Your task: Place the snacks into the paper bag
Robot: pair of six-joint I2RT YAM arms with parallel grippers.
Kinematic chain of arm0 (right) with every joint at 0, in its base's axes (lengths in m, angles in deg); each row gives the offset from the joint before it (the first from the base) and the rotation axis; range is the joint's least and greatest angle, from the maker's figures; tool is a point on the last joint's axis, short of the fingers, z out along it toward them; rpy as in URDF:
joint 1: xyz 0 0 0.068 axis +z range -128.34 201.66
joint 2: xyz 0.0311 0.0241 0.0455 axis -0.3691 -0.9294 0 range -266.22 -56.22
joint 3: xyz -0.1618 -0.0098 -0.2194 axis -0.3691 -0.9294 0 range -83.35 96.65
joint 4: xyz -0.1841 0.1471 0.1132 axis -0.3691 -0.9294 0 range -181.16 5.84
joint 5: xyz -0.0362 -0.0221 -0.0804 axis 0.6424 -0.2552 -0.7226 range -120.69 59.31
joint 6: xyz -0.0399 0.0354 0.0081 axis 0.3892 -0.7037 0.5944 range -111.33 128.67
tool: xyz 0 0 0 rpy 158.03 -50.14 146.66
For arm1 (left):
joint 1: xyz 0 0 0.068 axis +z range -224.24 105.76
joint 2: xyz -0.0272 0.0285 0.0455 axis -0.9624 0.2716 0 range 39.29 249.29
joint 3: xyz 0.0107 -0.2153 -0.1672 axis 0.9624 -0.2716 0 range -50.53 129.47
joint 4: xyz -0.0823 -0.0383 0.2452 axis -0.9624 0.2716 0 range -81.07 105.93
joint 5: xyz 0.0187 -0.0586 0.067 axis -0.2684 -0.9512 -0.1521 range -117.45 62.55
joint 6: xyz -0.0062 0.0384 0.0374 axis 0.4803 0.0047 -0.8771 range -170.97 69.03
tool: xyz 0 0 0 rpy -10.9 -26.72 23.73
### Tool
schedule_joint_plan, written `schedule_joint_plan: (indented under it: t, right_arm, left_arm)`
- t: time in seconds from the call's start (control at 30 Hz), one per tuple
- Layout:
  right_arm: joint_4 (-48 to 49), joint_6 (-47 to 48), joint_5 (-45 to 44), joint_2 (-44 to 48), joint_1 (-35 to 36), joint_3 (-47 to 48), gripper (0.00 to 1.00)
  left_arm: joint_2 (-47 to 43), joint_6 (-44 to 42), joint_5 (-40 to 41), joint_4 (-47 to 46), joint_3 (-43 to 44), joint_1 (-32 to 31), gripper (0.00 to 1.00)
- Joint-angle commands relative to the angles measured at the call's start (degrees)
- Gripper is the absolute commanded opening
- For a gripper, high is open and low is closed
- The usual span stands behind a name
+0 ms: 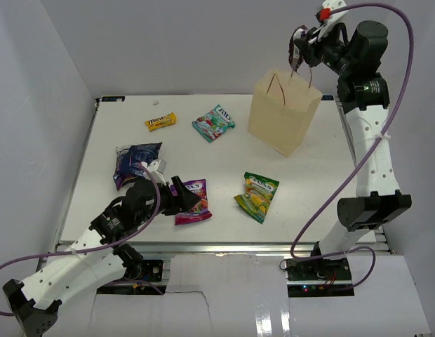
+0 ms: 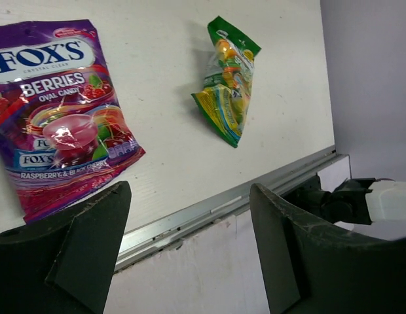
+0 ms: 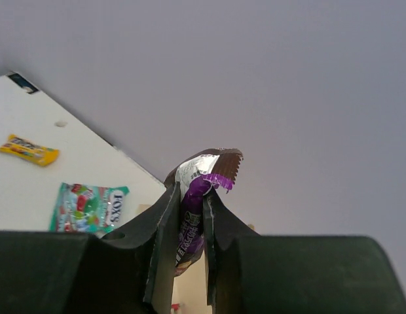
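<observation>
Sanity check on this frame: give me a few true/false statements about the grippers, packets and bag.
1. The right gripper is shut on a small purple-and-brown wrapper. True.
2. The left gripper is clamped on the purple Fox's berries candy packet. False: its jaws are open, and the packet lies on the white table.
3. The small yellow bar is inside the upright tan paper bag. False: it lies on the table, left of the teal candy packet.
4. The green-yellow candy packet lies apart from the purple one. True.
</observation>
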Motion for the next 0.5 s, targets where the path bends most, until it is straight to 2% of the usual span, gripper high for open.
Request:
schedule_joint_plan:
  t: [0.0, 0.2, 0.27, 0.3, 0.33, 0.43, 0.47]
  right_arm:
    - [1.91, 2.03, -5.28, -4.88, -1.27, 0.27, 0.09]
    - [3.75, 5.81, -6.95, -8.04, -2.58, -5.10, 0.10]
    - [3.40, 5.99, -6.08, -9.10, -3.11, -6.68, 0.15]
    - [3.14, 6.60, -5.29, -9.10, -3.11, -7.29, 0.21]
    - [2.36, 6.78, -4.76, -8.93, -3.11, -8.34, 0.41]
    - [0.69, 5.56, -3.09, -6.57, -3.63, -9.58, 0.74]
    - [-0.02, 4.59, -0.82, -5.86, -4.16, -9.50, 0.78]
  left_arm:
    - [0.12, 0.18, 4.64, 1.59, 2.09, -0.09, 0.85]
    - [1.61, 0.97, 5.78, 0.10, 2.88, -0.09, 0.90]
    - [2.49, 1.23, 5.96, -0.43, 3.41, -0.09, 0.90]
    - [2.75, 1.23, 6.22, -0.69, 3.76, -0.09, 0.91]
    - [3.80, 1.06, 6.48, -0.69, 4.20, -0.09, 0.91]
    - [6.52, 0.88, 9.29, 0.27, 7.18, -0.18, 0.93]
    - [7.49, 0.97, 11.04, 1.23, 9.11, -0.09, 0.95]
